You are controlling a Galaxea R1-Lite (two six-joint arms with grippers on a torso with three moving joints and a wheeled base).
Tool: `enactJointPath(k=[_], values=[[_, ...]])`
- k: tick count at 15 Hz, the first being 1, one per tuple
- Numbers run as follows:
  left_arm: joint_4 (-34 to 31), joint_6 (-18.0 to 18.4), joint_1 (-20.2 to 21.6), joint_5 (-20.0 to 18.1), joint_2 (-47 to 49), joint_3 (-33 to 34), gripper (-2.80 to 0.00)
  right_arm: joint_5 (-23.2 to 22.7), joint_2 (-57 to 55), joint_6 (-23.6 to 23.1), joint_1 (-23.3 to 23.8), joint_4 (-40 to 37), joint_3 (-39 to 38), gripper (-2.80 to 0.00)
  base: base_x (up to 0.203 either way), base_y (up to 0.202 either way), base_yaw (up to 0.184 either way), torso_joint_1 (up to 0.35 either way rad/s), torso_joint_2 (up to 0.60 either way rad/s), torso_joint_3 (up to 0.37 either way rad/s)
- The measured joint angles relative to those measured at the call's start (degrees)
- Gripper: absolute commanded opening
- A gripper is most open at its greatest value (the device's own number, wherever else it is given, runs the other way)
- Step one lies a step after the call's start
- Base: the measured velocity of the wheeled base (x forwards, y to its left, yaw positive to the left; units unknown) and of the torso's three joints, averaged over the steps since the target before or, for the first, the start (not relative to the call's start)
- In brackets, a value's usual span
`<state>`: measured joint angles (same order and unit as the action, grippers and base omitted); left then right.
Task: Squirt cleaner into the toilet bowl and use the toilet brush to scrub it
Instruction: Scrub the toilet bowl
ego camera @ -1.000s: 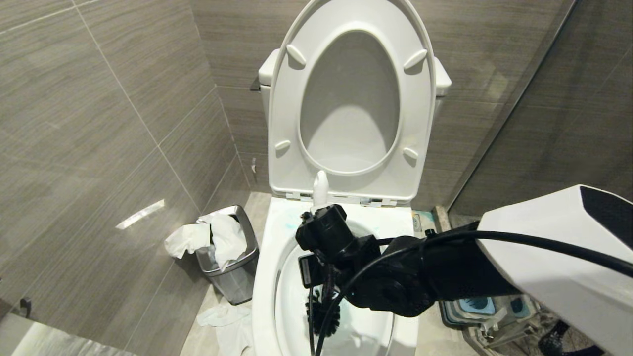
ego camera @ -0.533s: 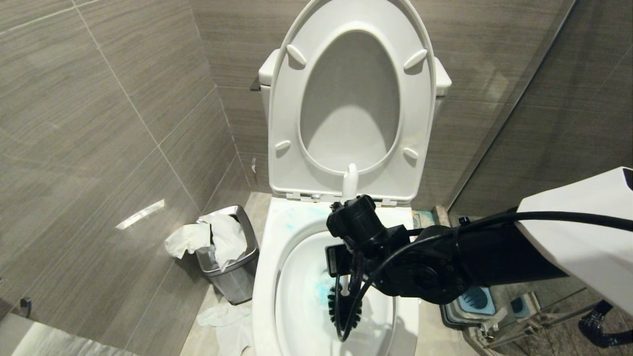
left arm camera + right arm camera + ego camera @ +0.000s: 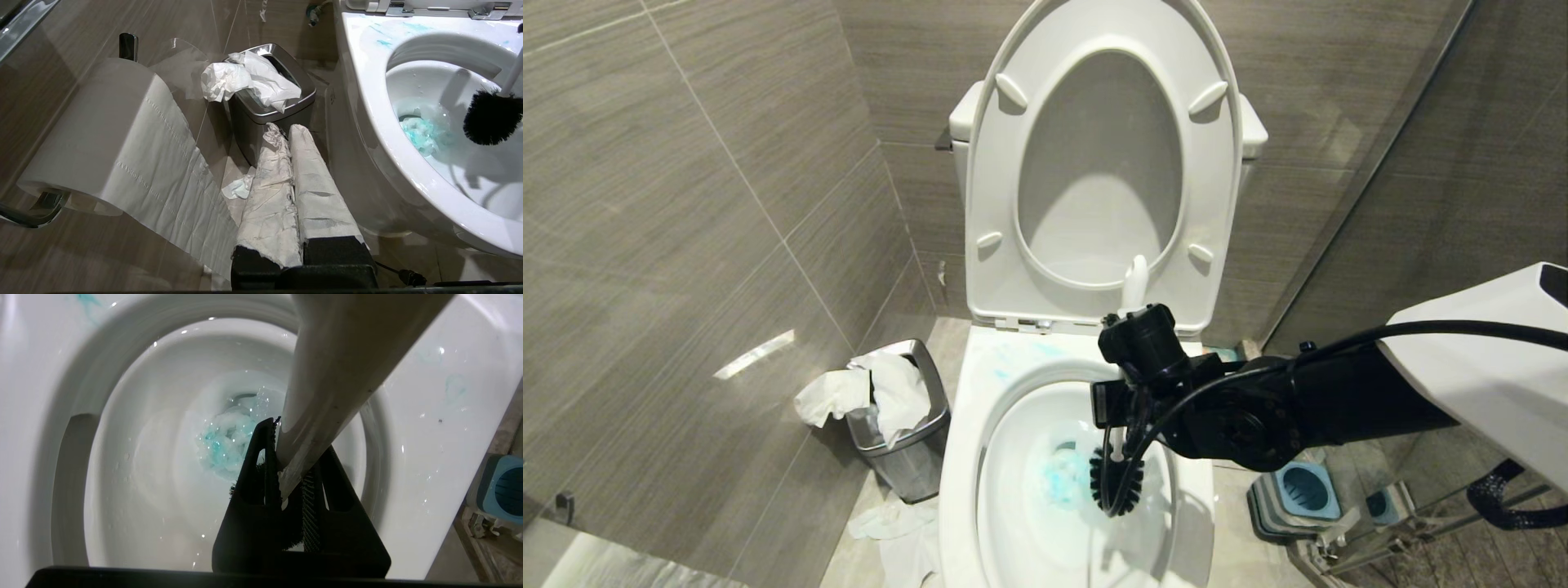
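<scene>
The toilet bowl (image 3: 964,457) is glossy white ceramic, smooth and wet with highlights. The toilet brush (image 3: 1116,482) has a smooth white plastic handle and a head of stiff black bristles. The cleaner (image 3: 1058,478) lies as frothy turquoise foam in the water. On the left, the waste bin (image 3: 915,457) is brushed steel, stuffed with crumpled white paper (image 3: 874,388). The wall tiles (image 3: 686,204) are glossy grey-brown with a fine grain. The left pincer (image 3: 288,134) is wrapped in worn white tape.
</scene>
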<state>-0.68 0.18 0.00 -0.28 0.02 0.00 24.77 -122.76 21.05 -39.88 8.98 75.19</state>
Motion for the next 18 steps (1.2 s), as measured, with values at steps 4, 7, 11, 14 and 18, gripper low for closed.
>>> enactJointPath(k=[4,7,11,14,18], values=[[-0.02,0.0,0.0,0.03,0.0,0.0,-2.8,0.0,-2.71,-2.16,1.74,0.11,5.29,-2.8,0.0,0.0,0.0,0.0,0.0,0.0],[0.0,-0.02,0.0,0.04,0.0,0.0,-2.8,-0.05,-5.62,-2.67,2.15,-0.18,11.7,-2.8,0.0,0.0,0.0,0.0,0.0,0.0],[-0.01,0.0,0.0,0.01,0.0,0.0,-2.8,-0.29,-10.27,-3.17,2.01,-2.34,19.8,-2.8,0.0,0.0,0.0,0.0,0.0,0.0],[-0.01,0.0,0.0,0.02,0.0,0.0,-2.8,-0.46,-13.38,-3.01,0.7,-4.62,25.57,-2.8,0.0,0.0,0.0,0.0,0.0,0.0],[-0.02,0.0,0.0,0.04,0.0,0.0,-2.8,-0.5,-15.3,-2.82,-3.17,-6.6,29.49,-2.8,0.0,0.0,0.0,0.0,0.0,0.0]])
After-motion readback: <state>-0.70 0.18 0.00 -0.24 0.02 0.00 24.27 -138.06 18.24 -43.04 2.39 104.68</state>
